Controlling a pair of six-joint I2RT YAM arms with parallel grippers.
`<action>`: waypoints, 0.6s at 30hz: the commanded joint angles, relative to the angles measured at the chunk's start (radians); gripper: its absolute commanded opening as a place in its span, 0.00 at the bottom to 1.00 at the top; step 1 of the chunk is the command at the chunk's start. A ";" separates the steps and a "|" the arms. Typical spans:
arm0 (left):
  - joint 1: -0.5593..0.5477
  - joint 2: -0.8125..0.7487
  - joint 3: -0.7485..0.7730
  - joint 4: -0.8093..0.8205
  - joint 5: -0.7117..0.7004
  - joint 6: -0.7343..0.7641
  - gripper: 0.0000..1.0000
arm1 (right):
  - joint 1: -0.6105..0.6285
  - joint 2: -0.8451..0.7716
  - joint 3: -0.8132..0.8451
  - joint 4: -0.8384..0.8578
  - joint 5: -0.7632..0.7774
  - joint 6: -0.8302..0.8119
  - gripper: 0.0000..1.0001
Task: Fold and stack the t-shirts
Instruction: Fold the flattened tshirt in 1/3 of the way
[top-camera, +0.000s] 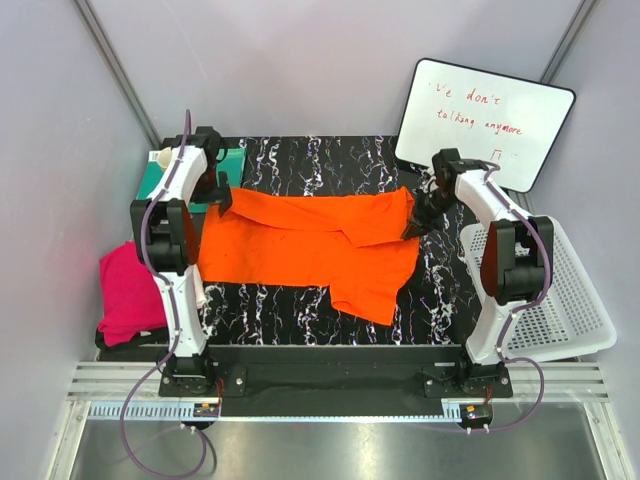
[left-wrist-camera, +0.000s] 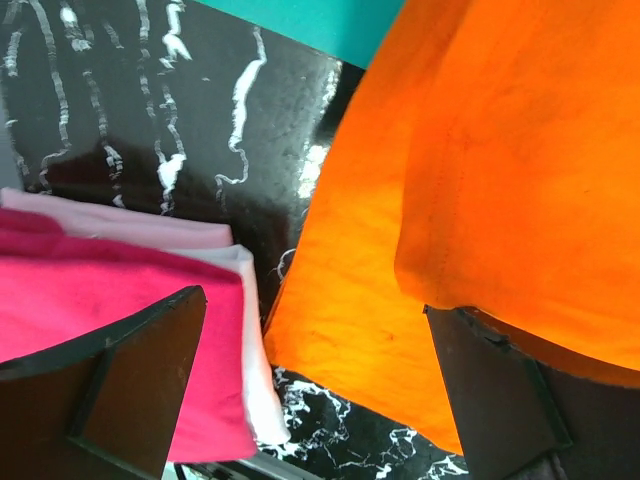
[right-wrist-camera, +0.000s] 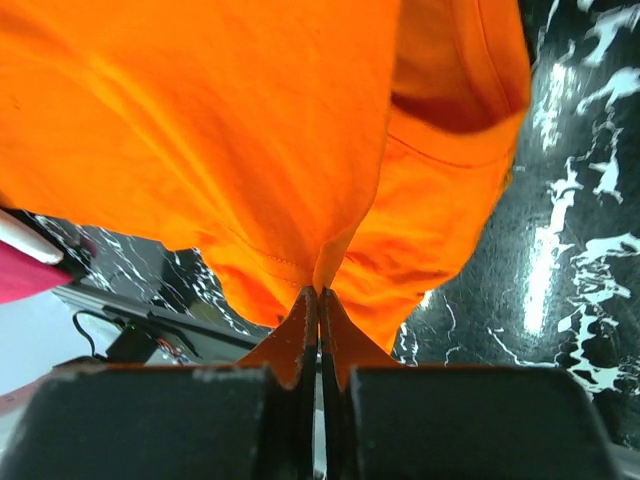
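Note:
The orange t-shirt (top-camera: 305, 245) lies spread across the black marble table (top-camera: 300, 310), with its top part folded over. My right gripper (top-camera: 412, 228) is shut on the shirt's right edge; the right wrist view shows the fingertips (right-wrist-camera: 305, 320) pinching a ridge of orange cloth (right-wrist-camera: 250, 130). My left gripper (top-camera: 222, 196) is at the shirt's far left corner, jaws wide open (left-wrist-camera: 315, 300). A fold of orange cloth (left-wrist-camera: 500, 180) lies against its right finger (left-wrist-camera: 500, 400). The magenta-pink t-shirt (top-camera: 130, 292) lies folded at the table's left edge, and also shows in the left wrist view (left-wrist-camera: 100, 300).
A teal mat (top-camera: 158, 182) lies at the back left under the left arm. A white perforated basket (top-camera: 570, 300) sits off the right edge. A whiteboard (top-camera: 485, 120) leans at the back right.

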 joint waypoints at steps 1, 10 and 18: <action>0.003 -0.068 0.105 -0.014 -0.040 -0.017 0.99 | 0.018 -0.033 -0.028 0.024 -0.019 -0.006 0.00; 0.004 -0.132 0.147 -0.028 -0.119 -0.014 0.99 | 0.020 -0.038 0.066 -0.065 0.051 -0.042 0.69; 0.004 -0.218 -0.121 0.027 0.022 -0.014 0.95 | 0.032 0.095 0.271 -0.024 0.090 -0.033 0.61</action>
